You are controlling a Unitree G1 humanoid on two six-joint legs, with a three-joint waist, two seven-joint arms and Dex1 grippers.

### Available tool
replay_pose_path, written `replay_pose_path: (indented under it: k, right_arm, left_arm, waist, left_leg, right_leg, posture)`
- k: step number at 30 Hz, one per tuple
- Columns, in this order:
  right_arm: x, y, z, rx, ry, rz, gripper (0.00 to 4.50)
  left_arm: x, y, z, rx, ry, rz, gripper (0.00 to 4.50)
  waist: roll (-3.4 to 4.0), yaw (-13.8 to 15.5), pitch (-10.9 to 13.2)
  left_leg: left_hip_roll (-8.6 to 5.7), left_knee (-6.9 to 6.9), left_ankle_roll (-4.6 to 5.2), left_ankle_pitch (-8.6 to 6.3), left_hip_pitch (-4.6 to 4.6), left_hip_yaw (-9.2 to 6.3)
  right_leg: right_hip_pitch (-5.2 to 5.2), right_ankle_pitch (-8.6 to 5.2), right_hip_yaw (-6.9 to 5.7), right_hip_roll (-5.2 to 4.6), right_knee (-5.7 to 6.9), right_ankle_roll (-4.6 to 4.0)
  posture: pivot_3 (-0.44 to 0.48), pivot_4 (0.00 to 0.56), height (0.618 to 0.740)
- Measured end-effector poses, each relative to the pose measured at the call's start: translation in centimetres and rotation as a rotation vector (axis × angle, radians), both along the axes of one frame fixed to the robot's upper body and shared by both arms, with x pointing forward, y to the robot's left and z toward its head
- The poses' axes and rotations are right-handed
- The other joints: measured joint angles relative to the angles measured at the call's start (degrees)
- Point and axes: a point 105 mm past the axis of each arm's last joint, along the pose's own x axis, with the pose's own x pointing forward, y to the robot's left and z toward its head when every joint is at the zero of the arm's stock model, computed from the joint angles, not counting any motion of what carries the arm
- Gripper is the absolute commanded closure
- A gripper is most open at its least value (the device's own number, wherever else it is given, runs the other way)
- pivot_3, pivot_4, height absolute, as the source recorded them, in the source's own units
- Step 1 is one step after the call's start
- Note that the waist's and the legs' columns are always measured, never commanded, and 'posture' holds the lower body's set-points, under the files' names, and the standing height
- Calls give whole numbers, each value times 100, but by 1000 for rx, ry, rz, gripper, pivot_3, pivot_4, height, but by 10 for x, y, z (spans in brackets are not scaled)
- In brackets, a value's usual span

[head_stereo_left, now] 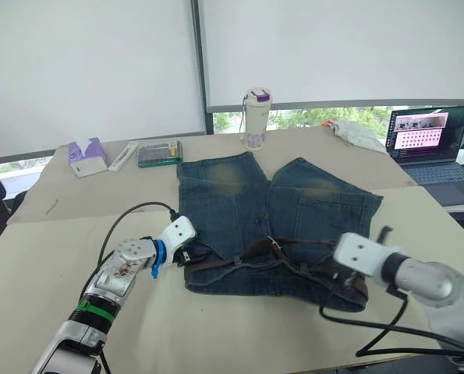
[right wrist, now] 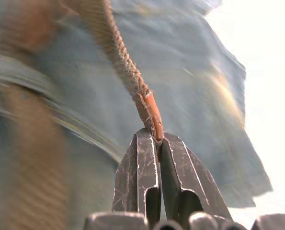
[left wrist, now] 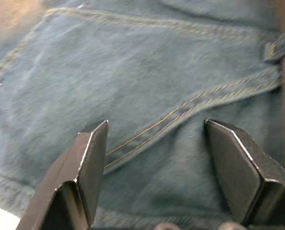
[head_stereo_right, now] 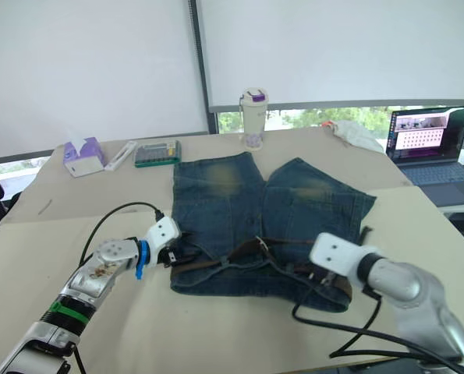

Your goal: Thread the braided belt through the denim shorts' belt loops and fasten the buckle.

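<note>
Writing: nowhere legible, neither on the white bottle with the purple lid (head_stereo_left: pixel 256 117) nor on the open laptop's screen (head_stereo_left: pixel 427 130).
Shorts: blue denim shorts (head_stereo_left: pixel 239 204), faded yellowish on both legs, flat on the pale tabletop (head_stereo_left: pixel 239 327), waistband nearest me.
Belt: dark brown braided belt (head_stereo_left: pixel 256 249) lies along the waistband; its tan tip (right wrist: pixel 150 111) rises clear.
Left pincer (left wrist: pixel 154 158): spread wide over denim stitching, holding nothing.
Right pincer (right wrist: pixel 155 139): pinched tight on the belt's tip.

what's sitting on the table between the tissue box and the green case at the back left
A slim white stick-like item lies between the tissue box and the green case, angled on the table. The left eye view shows it.
</note>
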Motion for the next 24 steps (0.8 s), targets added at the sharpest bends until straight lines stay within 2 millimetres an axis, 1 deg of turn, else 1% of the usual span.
replay_pose_path:
  k: [3,6,7,10,12,14,16,17,19,20,21,22,23,24]
  right_arm:
    - [-2,-14,2,8,-2,-71,4500]
    - [-3,-14,4,25,-6,-95,4500]
    - [-3,-13,5,33,-9,-104,4500]
    - [-2,-20,11,44,-5,-186,4500]
    - [0,-33,20,26,-23,-281,4500]
    - [0,-36,32,18,-51,-306,4500]
    - [-2,-26,39,39,-55,-265,4500]
    - [-5,-17,39,61,-35,-219,4500]
    - [-18,10,34,133,58,-89,4500]
    - [-26,21,28,143,110,-31,4500]
    - [-30,26,23,140,148,0,4500]
    - [-33,31,18,132,196,34,4500]
    - [-34,33,16,135,217,51,4500]
    - [-33,37,18,145,221,69,4500]
  left_arm:
    - [-4,0,-4,-15,1,2,1124]
    - [-6,1,-6,0,-17,-7,1124]
    - [-6,1,-6,4,-22,-9,1124]
    - [-7,0,-8,15,-28,-13,1124]
    - [-8,-1,-9,23,-41,-17,1124]
    - [-8,-1,-9,25,-49,-18,1124]
    - [-9,0,-10,25,-54,-15,1124]
    - [-9,0,-10,21,-55,-13,1124]
    - [-8,3,-5,-28,-53,11,1124]
    - [-8,2,-3,-81,-11,24,1124]
    - [-9,0,-1,-127,33,29,1124]
    - [-11,-4,9,-202,79,19,605]
    - [-12,-10,21,-258,101,-2,318]
    - [-11,-19,38,-305,107,-44,17]
  waist:
    - [5,1,-3]
    - [5,-2,-5]
    - [4,-2,-5]
    - [7,8,-7]
    - [9,12,-9]
    - [10,15,-9]
    - [8,8,-8]
    - [7,3,-8]
    - [6,-12,-8]
    - [7,-13,-8]
    - [8,-10,-7]
    - [-12,-10,8]
    - [-25,-3,17]
    - [-49,5,31]
  left_leg:
    - [2,2,-1,0,-1,4]
    - [2,2,6,-3,2,8]
    - [2,2,24,-13,2,10]
    - [0,3,27,-15,3,9]
    - [-2,4,27,-15,3,10]
    - [-1,4,27,-15,3,10]
    - [0,4,32,-18,3,10]
    - [1,3,35,-20,4,9]
    - [8,3,47,-27,4,9]
    - [8,4,48,-27,0,10]
    - [5,8,49,-28,-6,10]
    - [1,12,49,-27,-12,7]
    - [0,16,49,-27,-17,2]
    - [-3,28,48,-27,-19,-9]
  right_leg:
    - [-1,-3,6,-6,5,4]
    - [0,-4,14,-6,5,7]
    - [0,-4,15,-6,5,7]
    - [0,-5,16,-9,5,8]
    - [-1,-5,17,-13,6,8]
    - [-1,-6,17,-13,5,9]
    - [-1,-7,17,-13,4,12]
    - [0,-8,16,-12,3,13]
    - [-1,-9,16,-9,4,14]
    - [-4,-8,16,-10,5,14]
    - [-8,-9,15,-12,9,14]
    - [-15,-9,9,-19,19,15]
    - [-14,-9,1,-20,20,15]
    - [-11,-9,-15,-23,21,14]
  posture:
    - [0,150,740]
    - [0,150,740]
    - [0,150,740]
    - [0,150,740]
    - [0,150,740]
    - [0,150,740]
    - [0,150,740]
    - [0,150,740]
    - [0,150,740]
    - [0,150,740]
    - [0,150,740]
    - [0,150,740]
    - [0,150,740]
    - [0,150,740]
